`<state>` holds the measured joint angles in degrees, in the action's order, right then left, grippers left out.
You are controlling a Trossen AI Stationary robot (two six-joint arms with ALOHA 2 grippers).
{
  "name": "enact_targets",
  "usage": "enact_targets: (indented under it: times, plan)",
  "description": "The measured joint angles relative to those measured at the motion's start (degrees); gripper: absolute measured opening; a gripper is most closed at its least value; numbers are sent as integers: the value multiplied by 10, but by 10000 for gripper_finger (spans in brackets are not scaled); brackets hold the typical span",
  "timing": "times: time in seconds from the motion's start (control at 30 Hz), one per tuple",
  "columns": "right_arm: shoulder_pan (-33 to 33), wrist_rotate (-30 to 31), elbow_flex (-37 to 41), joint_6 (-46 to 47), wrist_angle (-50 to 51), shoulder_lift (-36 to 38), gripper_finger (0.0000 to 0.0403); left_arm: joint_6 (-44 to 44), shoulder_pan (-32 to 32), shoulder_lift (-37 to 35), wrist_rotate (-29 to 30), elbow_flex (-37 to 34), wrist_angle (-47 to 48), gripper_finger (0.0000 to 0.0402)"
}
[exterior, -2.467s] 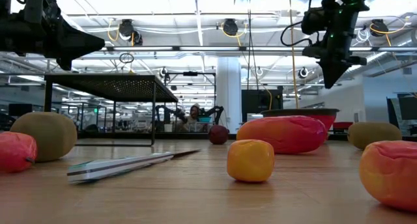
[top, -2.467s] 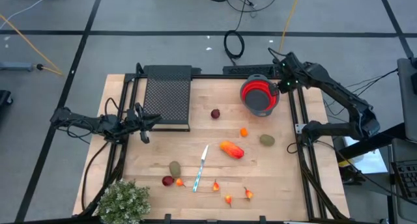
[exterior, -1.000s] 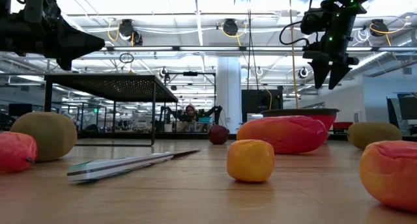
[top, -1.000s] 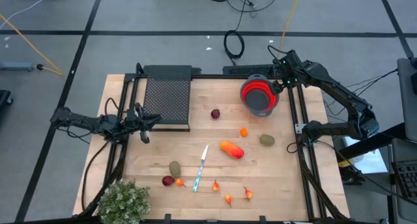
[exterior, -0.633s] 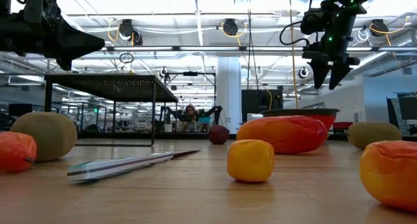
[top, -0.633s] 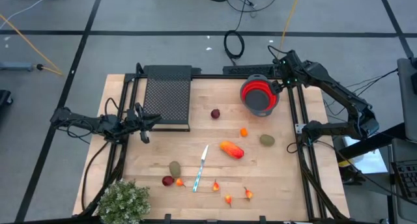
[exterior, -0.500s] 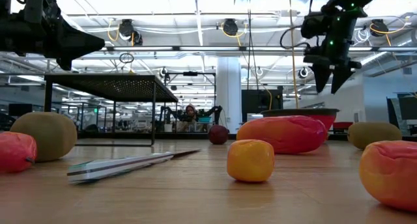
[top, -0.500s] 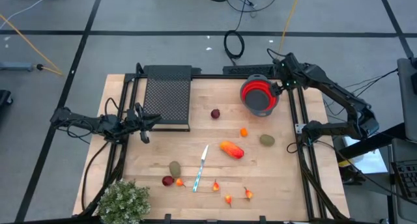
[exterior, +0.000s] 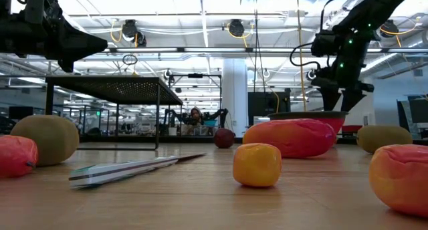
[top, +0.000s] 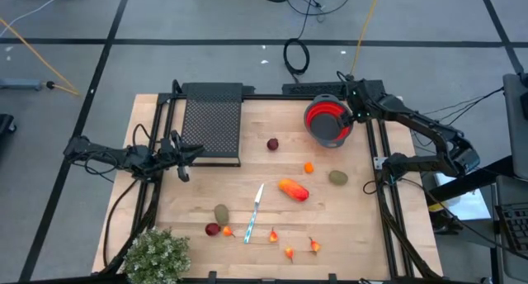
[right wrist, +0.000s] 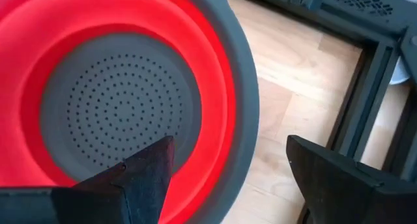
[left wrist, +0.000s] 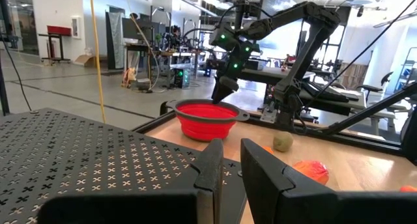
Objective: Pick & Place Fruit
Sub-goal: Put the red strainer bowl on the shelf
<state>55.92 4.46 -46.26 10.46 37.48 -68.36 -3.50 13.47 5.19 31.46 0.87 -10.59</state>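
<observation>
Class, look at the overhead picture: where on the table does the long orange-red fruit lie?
In the high view, the long orange-red fruit lies near the table's middle, slightly right, between the knife on its left and the olive fruit on its right, just below the small orange ball.

floor (top: pixel 206 36): grey tiles | ceiling lights (exterior: pixel 234 26) | desks (left wrist: pixel 58 38) behind

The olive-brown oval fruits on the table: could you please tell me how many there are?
2. One olive-brown fruit lies near the table's right edge, below the red colander; the other olive-brown fruit lies lower left, beside the knife.
</observation>
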Motion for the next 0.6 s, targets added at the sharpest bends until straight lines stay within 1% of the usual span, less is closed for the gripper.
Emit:
enact_targets:
  times: [0.13,0.4,0.5,0.6]
  plan:
    - [0,0,23,3,-16,0,293,0,0,0,0,0,0,51]
    - [0,0,66,38,-63,0,291,0,0,0,0,0,0,51]
    - [0,0,70,39,-75,0,280,0,0,0,0,0,0,51]
    - [0,0,74,48,-84,0,256,0,0,0,0,0,0,51]
